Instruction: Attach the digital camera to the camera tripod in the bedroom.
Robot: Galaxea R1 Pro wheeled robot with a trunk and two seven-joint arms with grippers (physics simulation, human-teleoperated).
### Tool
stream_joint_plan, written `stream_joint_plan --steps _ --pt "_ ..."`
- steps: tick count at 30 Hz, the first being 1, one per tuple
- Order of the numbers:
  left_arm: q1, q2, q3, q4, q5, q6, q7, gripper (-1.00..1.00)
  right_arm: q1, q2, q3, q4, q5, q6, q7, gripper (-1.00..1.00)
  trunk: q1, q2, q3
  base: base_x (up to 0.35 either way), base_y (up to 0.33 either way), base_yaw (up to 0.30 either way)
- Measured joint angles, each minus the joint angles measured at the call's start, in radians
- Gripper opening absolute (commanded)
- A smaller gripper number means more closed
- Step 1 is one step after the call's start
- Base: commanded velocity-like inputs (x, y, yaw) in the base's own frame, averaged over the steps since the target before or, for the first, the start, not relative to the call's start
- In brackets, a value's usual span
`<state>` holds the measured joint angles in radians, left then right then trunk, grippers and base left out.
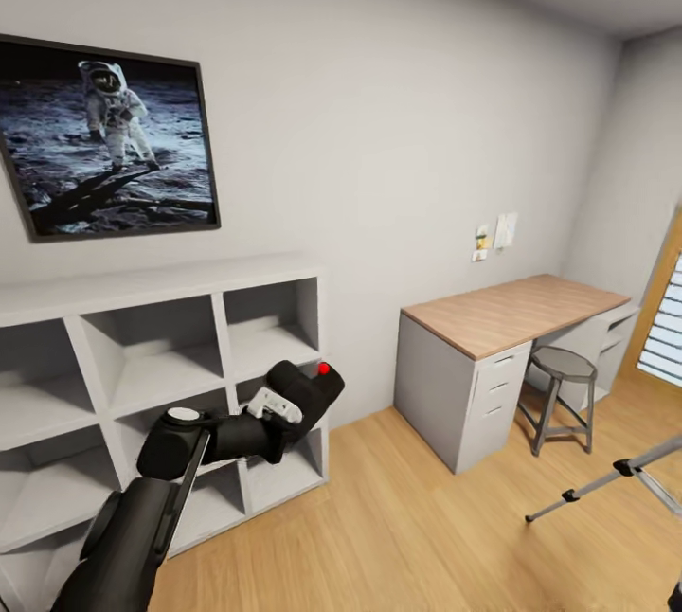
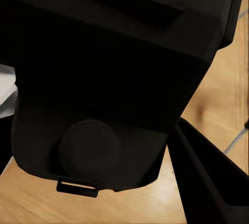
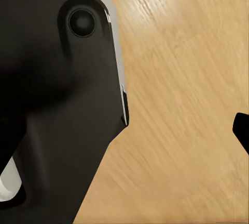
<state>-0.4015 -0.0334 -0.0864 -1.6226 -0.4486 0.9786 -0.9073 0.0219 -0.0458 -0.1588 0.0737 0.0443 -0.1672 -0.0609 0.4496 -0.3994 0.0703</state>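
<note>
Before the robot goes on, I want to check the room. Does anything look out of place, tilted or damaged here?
Nothing looks odd: the framed moon photo on the wall above the white cube shelf hangs straight. The desk and stool stand upright, and the left tool holds the digital camera firmly.

A cube shelf (image 1: pixel 161 347) stood against the far wall at the left, with a framed picture (image 1: pixel 104 138) hung above it. The left gripper (image 1: pixel 298 399) held the digital camera (image 1: pixel 313 391) in front of the shelf. To the right, a counter (image 1: pixel 511 314) sat in the far corner, a stool (image 1: pixel 561 385) before it. The camera tripod (image 1: pixel 616 479) stood near right on the floor (image 1: pixel 407 527).
</note>
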Motion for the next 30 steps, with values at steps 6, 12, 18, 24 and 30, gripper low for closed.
stream_joint_plan --steps 6,12,18,24,30 --pt "-0.087 0.002 0.0 0.005 0.001 0.063 -0.013 -1.0 0.0 0.0 0.0 -0.001 0.0 0.0 0.0 1.0 0.0 0.0 0.0 0.0 0.0 -0.3" --pt "-0.205 0.005 0.001 0.034 0.001 0.062 -0.016 -1.0 0.0 0.001 -0.001 -0.001 0.0 0.0 0.0 1.0 0.0 0.0 0.0 0.0 0.0 -0.3" --pt "-0.363 0.009 0.001 0.13 0.001 0.063 -0.023 -1.0 0.0 0.001 -0.001 -0.001 0.0 -0.001 0.0 1.0 0.0 0.0 0.0 0.0 0.0 -0.3" --pt "-0.526 0.01 0.002 0.295 -0.006 0.058 -0.032 -1.0 0.0 0.002 -0.001 -0.001 0.0 -0.001 0.0 1.0 0.0 0.0 0.0 0.0 0.0 -0.3" --pt "-0.791 0.005 0.003 0.63 0.004 0.064 -0.069 -1.0 0.001 0.012 -0.002 -0.001 0.0 -0.001 0.0 1.0 0.0 0.0 0.0 0.0 0.0 -0.3"
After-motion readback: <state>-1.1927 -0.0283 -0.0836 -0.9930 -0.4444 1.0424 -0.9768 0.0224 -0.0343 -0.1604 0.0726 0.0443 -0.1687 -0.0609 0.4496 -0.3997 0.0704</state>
